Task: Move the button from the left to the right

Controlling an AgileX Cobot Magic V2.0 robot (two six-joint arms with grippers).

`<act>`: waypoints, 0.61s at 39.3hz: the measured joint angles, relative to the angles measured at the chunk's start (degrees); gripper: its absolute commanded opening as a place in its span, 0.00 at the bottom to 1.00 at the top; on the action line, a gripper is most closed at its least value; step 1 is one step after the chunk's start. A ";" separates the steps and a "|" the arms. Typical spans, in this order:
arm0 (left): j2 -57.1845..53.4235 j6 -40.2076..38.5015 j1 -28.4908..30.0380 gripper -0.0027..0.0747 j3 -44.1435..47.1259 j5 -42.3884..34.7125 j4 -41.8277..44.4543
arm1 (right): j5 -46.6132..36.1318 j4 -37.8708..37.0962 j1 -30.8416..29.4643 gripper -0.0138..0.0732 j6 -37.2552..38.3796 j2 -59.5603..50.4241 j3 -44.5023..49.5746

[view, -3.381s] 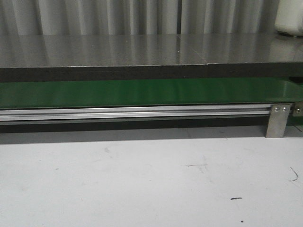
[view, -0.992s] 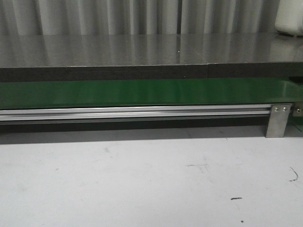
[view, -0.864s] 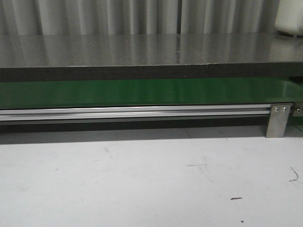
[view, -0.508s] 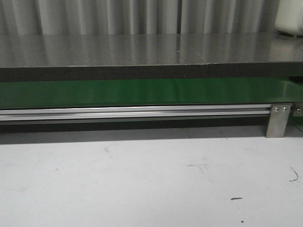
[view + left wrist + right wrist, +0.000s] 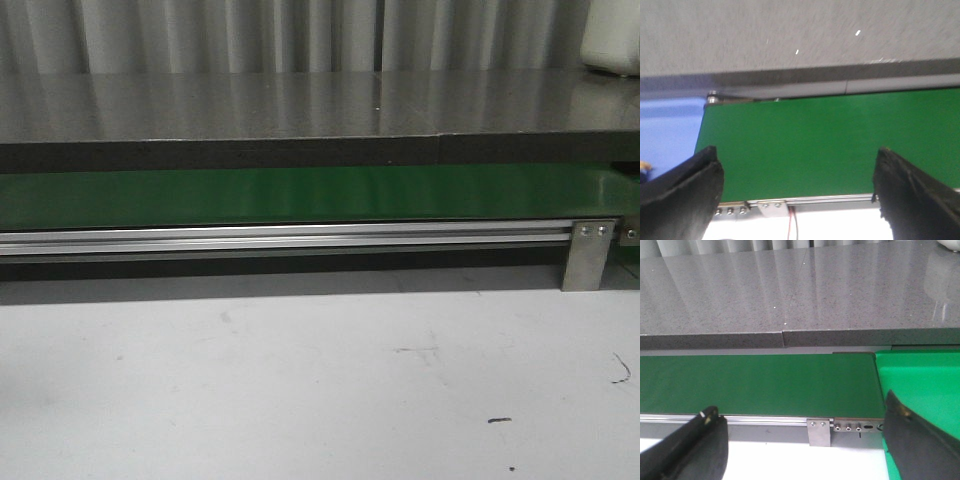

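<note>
Button of the task, the small push-button to be carried from left to right, shows in none of the three views, so where it sits cannot be told from here. The long green conveyor belt [image 5: 300, 195] lies bare across the front view, with the silver aluminium rail [image 5: 280, 238] along its near edge, a metal bracket [image 5: 588, 255] at the right, the polished grey stone counter [image 5: 300, 105] behind, and the pale, scuffed tabletop [image 5: 300, 380] in front.

The left gripper [image 5: 797, 192] hangs above the belt's left end with its black fingers [image 5: 682, 192] spread wide and nothing between them. The right gripper [image 5: 805, 447] is likewise apart and empty, looking down on the seam where the belt meets a brighter green surface [image 5: 920, 385].

The step in hand appears to be waiting and finding the button. To do it well, the left gripper should hold steady over the belt's left end with its jaws apart, low enough to close on the boxy body rather than the rounded head, which would likely slip. It should be centred on the belt's width, so that a button arriving there passes between the fingers rather than striking one. The right gripper does best standing clear until the carry begins.
</note>
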 measured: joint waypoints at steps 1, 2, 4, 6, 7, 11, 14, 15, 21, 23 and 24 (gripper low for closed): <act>2.27 0.00 0.83 0.78 -1.27 0.92 -0.11 | 0.00 0.00 0.00 0.90 0.00 0.00 0.00; 3.99 0.00 1.85 0.78 -3.00 2.30 -0.11 | 0.00 0.00 0.00 0.90 0.00 0.00 0.00; 7.90 0.00 3.53 0.78 -5.71 4.58 -0.14 | 0.00 0.00 0.00 0.90 0.00 0.00 0.00; 11.69 0.00 5.77 0.78 -8.88 7.33 -0.14 | 0.00 0.00 0.00 0.90 0.00 0.00 0.00; 13.80 0.00 7.10 0.78 -10.69 8.85 -0.14 | 0.00 0.00 0.00 0.90 0.00 0.00 0.00; 20.48 0.00 11.62 0.78 -16.65 13.60 -0.14 | 0.00 0.00 0.00 0.90 0.00 0.00 0.00; 24.99 0.52 14.81 0.78 -21.04 17.01 -0.14 | 0.00 0.00 0.00 0.90 0.00 0.00 0.00; 26.14 0.50 15.61 0.78 -22.24 17.94 -0.01 | 0.00 0.00 0.00 0.90 0.00 0.00 0.00; 33.86 1.03 20.49 0.78 -30.41 24.20 2.67 | 0.00 0.00 0.00 0.90 0.00 0.00 0.00; 36.20 1.65 21.69 0.78 -32.77 25.61 3.89 | 0.00 0.00 0.00 0.90 0.00 0.00 0.00; 37.21 2.19 22.15 0.78 -34.05 26.28 4.38 | 0.00 0.00 0.00 0.90 0.00 0.00 0.00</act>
